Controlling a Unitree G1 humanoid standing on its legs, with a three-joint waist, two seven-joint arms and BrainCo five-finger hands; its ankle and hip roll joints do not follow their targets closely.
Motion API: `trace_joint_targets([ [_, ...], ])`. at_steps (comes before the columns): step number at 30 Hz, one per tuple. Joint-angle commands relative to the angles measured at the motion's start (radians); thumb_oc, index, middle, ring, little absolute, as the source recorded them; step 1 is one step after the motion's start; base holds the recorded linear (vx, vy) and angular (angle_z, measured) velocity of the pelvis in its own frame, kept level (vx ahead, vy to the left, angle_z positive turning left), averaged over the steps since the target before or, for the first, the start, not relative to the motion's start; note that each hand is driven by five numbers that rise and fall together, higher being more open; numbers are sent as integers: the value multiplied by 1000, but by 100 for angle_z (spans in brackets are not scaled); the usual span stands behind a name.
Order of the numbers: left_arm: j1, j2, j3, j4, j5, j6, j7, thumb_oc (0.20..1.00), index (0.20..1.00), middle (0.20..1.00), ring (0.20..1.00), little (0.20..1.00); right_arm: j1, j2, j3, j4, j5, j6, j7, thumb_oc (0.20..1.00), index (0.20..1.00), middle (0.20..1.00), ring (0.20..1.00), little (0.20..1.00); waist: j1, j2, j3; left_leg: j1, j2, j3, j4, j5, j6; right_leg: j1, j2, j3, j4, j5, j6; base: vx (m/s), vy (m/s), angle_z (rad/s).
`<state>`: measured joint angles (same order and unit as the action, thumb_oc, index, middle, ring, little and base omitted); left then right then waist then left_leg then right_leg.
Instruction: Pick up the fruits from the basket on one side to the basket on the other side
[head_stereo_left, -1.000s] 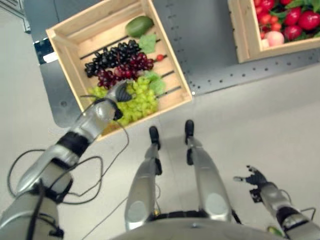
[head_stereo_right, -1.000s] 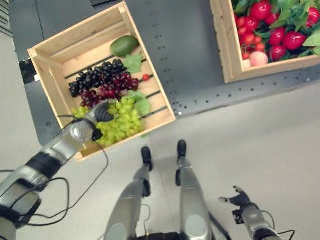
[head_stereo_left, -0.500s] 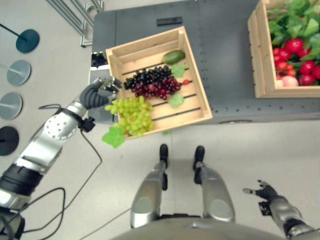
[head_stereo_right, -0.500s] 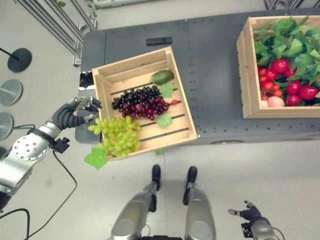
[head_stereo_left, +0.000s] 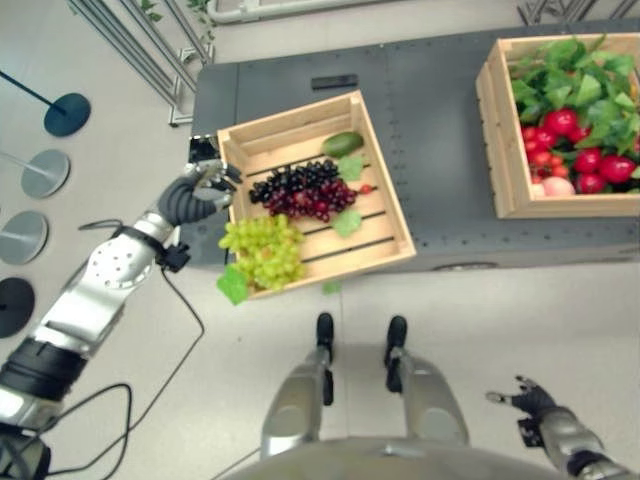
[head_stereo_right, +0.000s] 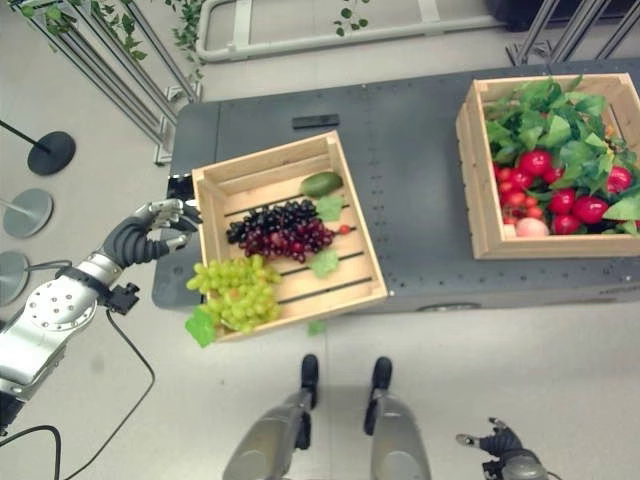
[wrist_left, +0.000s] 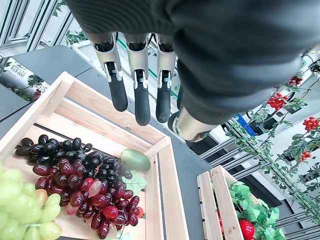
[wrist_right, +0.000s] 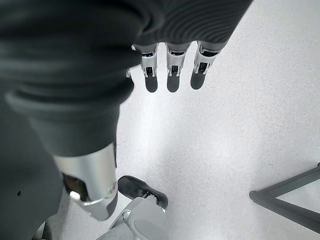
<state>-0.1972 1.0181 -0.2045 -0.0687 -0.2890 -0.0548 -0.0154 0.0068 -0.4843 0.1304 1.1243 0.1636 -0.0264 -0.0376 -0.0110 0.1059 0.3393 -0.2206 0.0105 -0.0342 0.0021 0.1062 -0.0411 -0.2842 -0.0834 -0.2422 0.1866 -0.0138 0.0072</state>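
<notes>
I see the green grapes (head_stereo_left: 263, 250) lying at the near left corner of the left crate (head_stereo_left: 385, 205), spilling over its rim, with dark grapes (head_stereo_left: 303, 187) behind them. That crate sits at the table's (head_stereo_left: 440, 130) near left edge; the right crate (head_stereo_left: 500, 150) holds red fruit. My left hand (head_stereo_left: 192, 197) hangs beside the crate's left wall, fingers relaxed, empty. My right hand (head_stereo_left: 528, 400) hangs low, fingers loose.

Bright even light; soft shadows; wrist covers blurred

Two wooden crates (head_stereo_right: 352, 215) (head_stereo_right: 474, 190), three grape bunches (head_stereo_right: 236, 290) (head_stereo_right: 270, 218) (head_stereo_right: 285, 240), one green mango (head_stereo_right: 321, 184).
</notes>
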Motion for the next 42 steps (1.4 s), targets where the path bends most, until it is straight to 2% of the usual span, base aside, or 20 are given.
trace_joint_targets([
  [1, -15, -14, 106, -43, 14, -31, 20, 231, 231, 231, 231, 231, 65, -10, 18, 12, -24, -1, 3, 1000, 1000, 1000, 1000, 1000, -9, -30, -20, -10, -67, 34, 67, -85, 27, 45, 16, 3, -49, -13, 70, 0, 0, 0],
  [2, -14, -5, 109, -47, 23, -29, 16, 755, 755, 755, 755, 755, 68, -10, 17, 12, -23, 0, 5, 1000, 1000, 1000, 1000, 1000, -9, -29, -24, -10, -67, 34, 67, -85, 27, 45, 16, 4, -48, -14, 70, 0, 0, 0],
  [3, -15, -3, 109, -45, 31, -29, 19, 1000, 1000, 1000, 1000, 1000, 68, -11, 18, 13, -23, -1, 5, 1000, 1000, 1000, 1000, 1000, -9, -28, -25, -11, -66, 34, 68, -85, 27, 44, 16, 5, -48, -15, 70, 0, 0, 0],
  [8, -19, -16, 111, 0, 101, -13, 40, 1000, 1000, 1000, 1000, 1000, 57, -12, 32, -15, -32, 2, 2, 1000, 1000, 1000, 1000, 1000, -14, -28, -18, -15, -61, 40, 66, -81, 25, 34, 19, 16, -43, -15, 68, -6, 2, 0],
  [12, 3, -12, 140, 38, 125, -4, 47, 1000, 1000, 1000, 1000, 1000, 65, -7, 51, -47, -55, 7, 9, 1000, 1000, 1000, 1000, 1000, -26, -42, -4, -18, -58, 56, 65, -78, 25, 22, 24, 33, -37, -14, 65, -36, 9, -12],
  [14, 13, -14, 158, 82, 173, 6, 57, 1000, 1000, 1000, 1000, 1000, 66, 5, 61, -57, -73, 9, 13, 1000, 1000, 1000, 1000, 1000, -36, -60, 8, -23, -57, 69, 69, -79, 26, 5, 26, 46, -23, -14, 61, -32, -10, -23],
  [22, -108, -79, 48, 203, 258, 26, 73, 1000, 1000, 1000, 1000, 1000, 39, 38, 75, -37, -55, 16, 1, 1000, 1000, 1000, 1000, 1000, -49, -89, 23, -35, -60, 80, 86, -85, 32, -18, 22, 64, -6, -11, 65, -17, -10, -9],
  [31, -161, -144, -4, 297, 311, 50, 106, 1000, 1000, 1000, 1000, 1000, 50, 35, 90, -45, -63, 17, 1, 1000, 1000, 1000, 1000, 1000, -52, -96, 22, -46, -61, 83, 91, -87, 37, -31, 23, 69, -3, -4, 64, -1, 0, -1],
  [33, -166, -145, -9, 310, 327, 54, 109, 1000, 1000, 1000, 1000, 1000, 53, 33, 93, -52, -66, 18, 3, 1000, 1000, 1000, 1000, 1000, -53, -96, 22, -46, -62, 84, 90, -86, 37, -32, 24, 70, -4, -3, 65, 0, 0, 0],
  [37, -242, -107, -74, 386, 445, 90, 123, 1000, 1000, 1000, 1000, 1000, 48, 20, 109, -68, -74, 20, 2, 1000, 1000, 1000, 1000, 1000, -61, -96, 25, -51, -62, 84, 87, -84, 37, -36, 25, 73, -5, -2, 64, 0, 0, 0],
  [42, -353, -70, -175, 476, 497, 123, 83, 1000, 1000, 1000, 1000, 1000, 35, 6, 124, -84, -81, 27, 6, 1000, 1000, 1000, 1000, 1000, -67, -99, 37, -61, -61, 89, 83, -76, 40, -49, 27, 75, -3, 6, 65, -1, 2, -2],
])
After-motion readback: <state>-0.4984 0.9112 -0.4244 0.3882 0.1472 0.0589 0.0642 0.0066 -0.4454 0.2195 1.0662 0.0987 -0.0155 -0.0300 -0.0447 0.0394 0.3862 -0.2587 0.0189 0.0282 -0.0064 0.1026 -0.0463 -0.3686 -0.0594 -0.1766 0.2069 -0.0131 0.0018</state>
